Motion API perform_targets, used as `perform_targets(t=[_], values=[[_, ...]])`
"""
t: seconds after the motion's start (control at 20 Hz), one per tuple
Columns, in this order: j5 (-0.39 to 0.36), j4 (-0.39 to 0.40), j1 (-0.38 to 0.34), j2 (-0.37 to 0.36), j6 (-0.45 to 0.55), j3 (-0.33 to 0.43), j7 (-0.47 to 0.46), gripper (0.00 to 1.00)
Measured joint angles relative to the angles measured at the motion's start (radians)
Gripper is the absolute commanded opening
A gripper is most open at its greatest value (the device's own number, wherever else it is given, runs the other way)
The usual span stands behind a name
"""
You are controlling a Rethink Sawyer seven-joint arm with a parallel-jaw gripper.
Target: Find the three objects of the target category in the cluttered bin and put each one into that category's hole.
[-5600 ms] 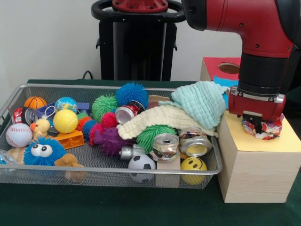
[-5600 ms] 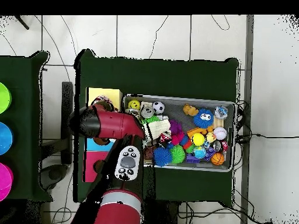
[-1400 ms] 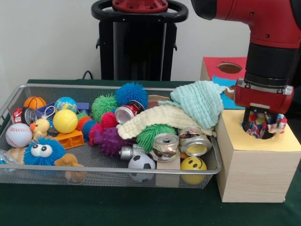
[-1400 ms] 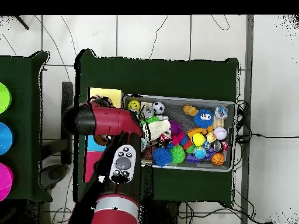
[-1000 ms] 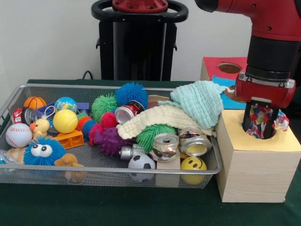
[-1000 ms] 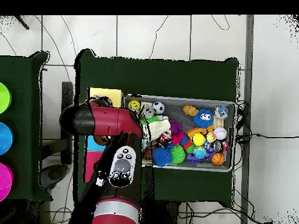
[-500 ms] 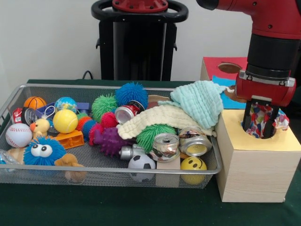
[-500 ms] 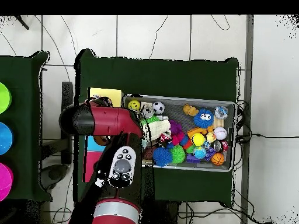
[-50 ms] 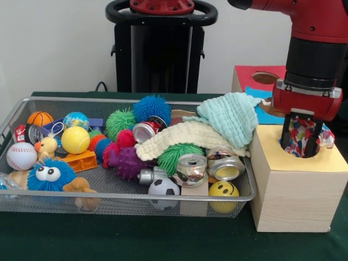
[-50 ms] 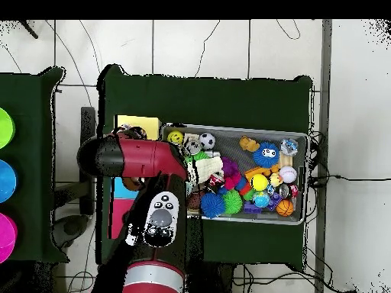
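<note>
End effector (image 9: 300, 142) has risen slightly vs ~1 s ago, fingers now spread apart astride the multicoloured crumpled wrapper (image 9: 300, 135), which sits in the hole of the yellow-topped box (image 9: 293, 187): drop not done yet, back to bin (image 9: 32, 202) after that.

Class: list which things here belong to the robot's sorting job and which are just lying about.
Job (cloths, it seems): pincer, patterned cloth at the hole, yellow-topped box, mint cloth, cream cloth.
Lying about: crushed can, blue spiky ball, baseball, smiley ball.
</note>
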Motion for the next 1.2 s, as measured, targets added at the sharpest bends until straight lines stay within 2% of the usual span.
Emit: perform_targets(t=[0.35, 0.4, 0.8, 1.05, 1.2], values=[[-0.001, 0.012, -0.031, -0.047, 0.069, 0.001, 0.000, 1.00], [-0.001, 0.016, -0.053, -0.071, 0.107, -0.002, 0.000, 1.00], [-0.002, 0.018, -0.110, -0.113, 0.142, -0.007, 0.000, 1.00], [-0.002, 0.021, -0.117, -0.123, 0.144, -0.007, 0.000, 1.00], [-0.001, 0.027, -0.101, -0.142, 0.181, -0.007, 0.000, 1.00]])
